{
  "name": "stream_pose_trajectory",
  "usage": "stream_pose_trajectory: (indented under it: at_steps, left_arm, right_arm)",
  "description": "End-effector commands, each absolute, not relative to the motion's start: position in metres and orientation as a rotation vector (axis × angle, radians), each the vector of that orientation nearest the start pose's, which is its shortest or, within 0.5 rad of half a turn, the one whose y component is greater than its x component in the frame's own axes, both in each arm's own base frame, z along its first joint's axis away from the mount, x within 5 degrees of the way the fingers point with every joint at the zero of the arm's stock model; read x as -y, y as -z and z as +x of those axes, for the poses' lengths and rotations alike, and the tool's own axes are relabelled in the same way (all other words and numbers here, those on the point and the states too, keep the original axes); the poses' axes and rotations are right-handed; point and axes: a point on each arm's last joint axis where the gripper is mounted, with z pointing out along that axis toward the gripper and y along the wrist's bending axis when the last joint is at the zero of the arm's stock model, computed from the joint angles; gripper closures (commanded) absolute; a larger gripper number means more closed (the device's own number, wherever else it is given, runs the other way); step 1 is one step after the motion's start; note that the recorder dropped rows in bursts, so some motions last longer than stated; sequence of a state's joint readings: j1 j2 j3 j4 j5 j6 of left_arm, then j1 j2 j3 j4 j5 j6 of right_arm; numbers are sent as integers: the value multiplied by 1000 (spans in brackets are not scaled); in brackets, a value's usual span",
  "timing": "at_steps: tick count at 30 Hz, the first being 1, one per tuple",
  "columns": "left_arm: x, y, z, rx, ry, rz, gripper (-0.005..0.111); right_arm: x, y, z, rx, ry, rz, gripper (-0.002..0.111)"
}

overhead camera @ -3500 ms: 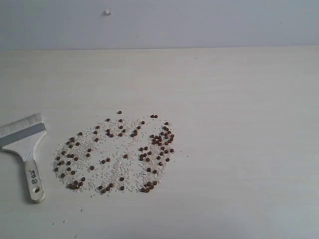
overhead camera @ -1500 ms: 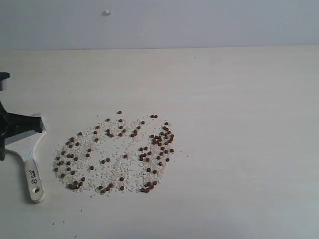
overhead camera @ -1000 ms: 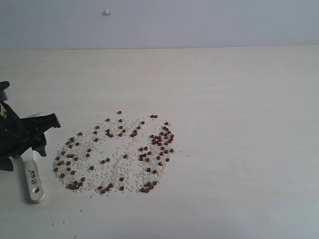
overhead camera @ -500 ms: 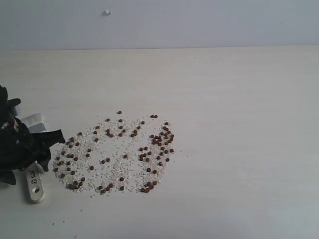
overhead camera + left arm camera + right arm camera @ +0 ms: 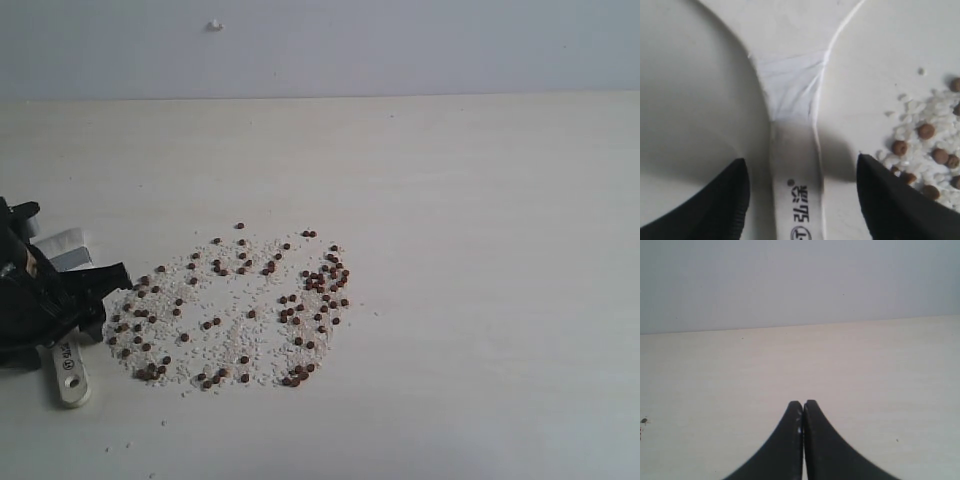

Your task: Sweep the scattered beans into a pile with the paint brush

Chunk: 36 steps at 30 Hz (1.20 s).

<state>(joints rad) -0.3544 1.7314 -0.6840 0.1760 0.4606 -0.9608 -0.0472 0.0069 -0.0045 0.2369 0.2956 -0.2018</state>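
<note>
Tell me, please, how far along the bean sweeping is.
Done: nothing swept; the beans lie scattered among white crumbs. In hand: the left pincer is open astride the handle of the paint brush, which lies on the table, not yet gripped. The right pincer is shut and empty. Left: grip, lift, sweep the beans into a pile.
</note>
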Motion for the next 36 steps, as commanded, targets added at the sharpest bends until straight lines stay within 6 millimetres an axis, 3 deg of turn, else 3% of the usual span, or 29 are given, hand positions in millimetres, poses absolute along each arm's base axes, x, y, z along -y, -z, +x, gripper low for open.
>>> stream_pose_trajectory:
  at_steps: [1,10,22,31,34,36]
  left_arm:
    - [84,-110,244,-2880,51,-687,47]
    - [72,-109,239,-2929,-49,-794,47]
    - [71,-115,246,-2958,-45,-748,48]
    - [72,-114,246,-2973,-49,-720,79]
    - [72,-114,246,-2993,-50,-629,107]
    - [72,-115,247,-3000,-48,-575,107]
  right_arm:
    - [-4,-187,55,-1770,-38,6,108]
    - [-4,-188,55,-1766,-37,6,108]
    - [-4,-188,55,-1766,-37,6,108]
    - [-4,-188,55,-1766,-37,6,108]
    - [-4,-188,55,-1766,-37,6,108]
    - [-4,-188,55,-1766,-37,6,108]
